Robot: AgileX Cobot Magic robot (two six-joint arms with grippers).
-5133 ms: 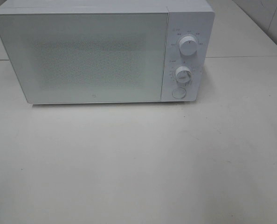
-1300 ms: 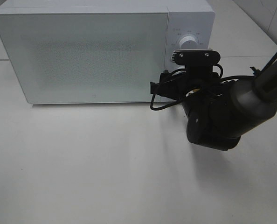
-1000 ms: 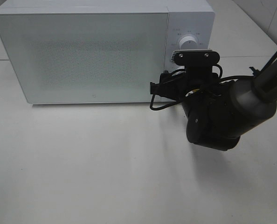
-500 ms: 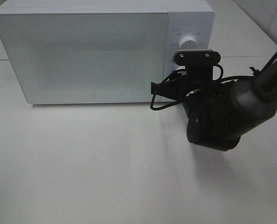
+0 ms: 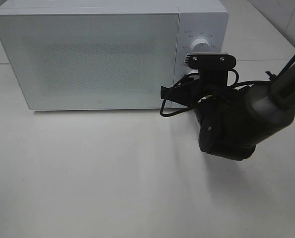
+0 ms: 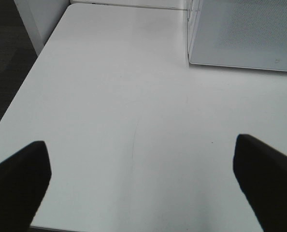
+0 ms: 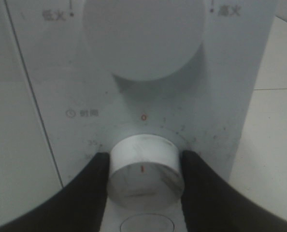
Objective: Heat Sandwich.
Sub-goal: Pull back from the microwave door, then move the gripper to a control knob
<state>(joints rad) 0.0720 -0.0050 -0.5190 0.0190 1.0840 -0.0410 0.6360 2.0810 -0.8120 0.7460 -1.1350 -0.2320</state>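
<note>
Right tool (image 7: 144, 165) grips the timer knob (image 7: 143, 175), seated dead ahead between its fingers (image 7: 83, 193); left tool (image 6: 141, 183) wide, well apart.

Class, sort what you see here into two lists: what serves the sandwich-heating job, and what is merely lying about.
Job: boxy white microwave oven, door shut; lower round white timer dial; right gripper, closed on that dial.
Idle: upper round white dial; flat white table; left gripper, open above the table.
</note>
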